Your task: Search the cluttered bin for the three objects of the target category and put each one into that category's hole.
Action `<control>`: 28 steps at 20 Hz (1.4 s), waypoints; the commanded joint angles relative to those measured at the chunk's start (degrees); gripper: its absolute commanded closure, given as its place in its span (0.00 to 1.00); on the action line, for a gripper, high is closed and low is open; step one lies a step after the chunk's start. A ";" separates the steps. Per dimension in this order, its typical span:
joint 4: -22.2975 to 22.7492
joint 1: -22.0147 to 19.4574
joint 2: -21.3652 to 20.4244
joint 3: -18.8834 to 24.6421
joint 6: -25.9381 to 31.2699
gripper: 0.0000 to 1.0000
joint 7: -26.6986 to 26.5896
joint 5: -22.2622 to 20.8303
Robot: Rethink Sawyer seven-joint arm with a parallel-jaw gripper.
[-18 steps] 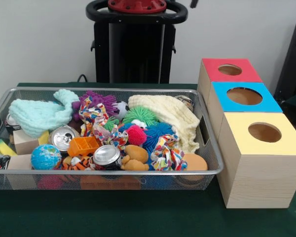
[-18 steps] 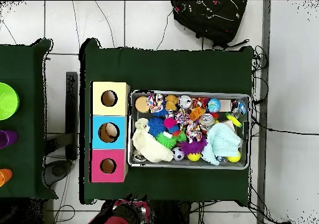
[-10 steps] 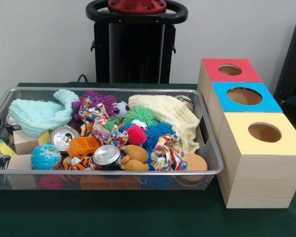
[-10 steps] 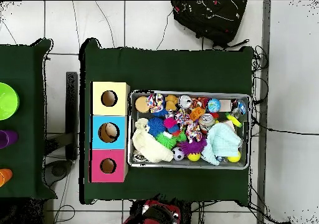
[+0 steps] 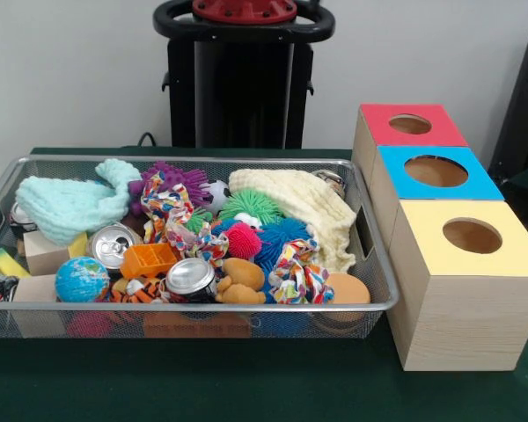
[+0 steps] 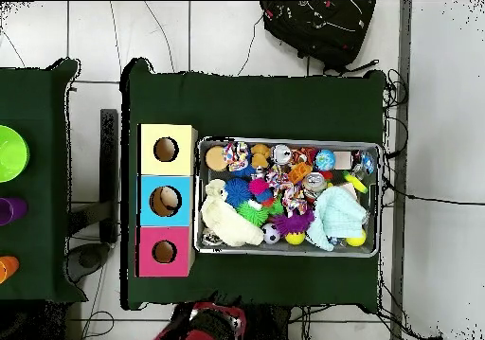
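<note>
A wire mesh bin (image 5: pixel 202 307) (image 6: pixel 284 252) holds a heap of mixed things. Among them are two drink cans (image 5: pixel 191 277), a mint knitted cloth (image 5: pixel 70 204), a cream cloth (image 5: pixel 308 207), spiky rubber balls (image 5: pixel 244 240), a globe ball (image 5: pixel 81 280), knotted rope toys (image 5: pixel 297 277) and wooden blocks (image 5: pixel 46 253). Beside the bin stand three wooden boxes, each with a round hole in its top: red (image 5: pixel 378 132) (image 6: pixel 183 252), blue (image 5: pixel 396 180) (image 6: pixel 185 201) and yellow (image 5: pixel 422 251) (image 6: pixel 185 150). The front view doesn't show the gripper.
The red and black robot body (image 6: pixel 204 322) shows at the overhead view's bottom edge. A dark backpack (image 6: pixel 317 28) lies on the floor beyond the table. A second green table (image 6: pixel 28 166) with coloured cups stands to the left in the overhead view.
The red and black robot part at the overhead view's bottom edge swung right, then back left. Nothing in the bin or the boxes has moved.
</note>
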 commanded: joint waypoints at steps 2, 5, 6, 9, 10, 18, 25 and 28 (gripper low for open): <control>-1.65 13.55 10.98 5.11 -3.00 0.00 32.07 14.25; -8.27 19.49 14.78 3.20 1.89 0.00 37.30 18.08; -10.35 21.30 16.14 2.41 3.07 0.00 39.33 19.34; -13.73 23.00 17.55 1.50 6.05 0.00 41.23 21.77; -13.72 22.58 17.26 1.60 6.26 0.00 40.63 22.17; 8.25 -1.02 -5.69 0.98 2.20 0.00 6.80 16.79; 17.81 -30.28 -19.98 -2.43 4.06 0.00 -39.44 14.05; 19.01 -40.41 -21.94 -0.98 5.04 0.00 -53.34 14.88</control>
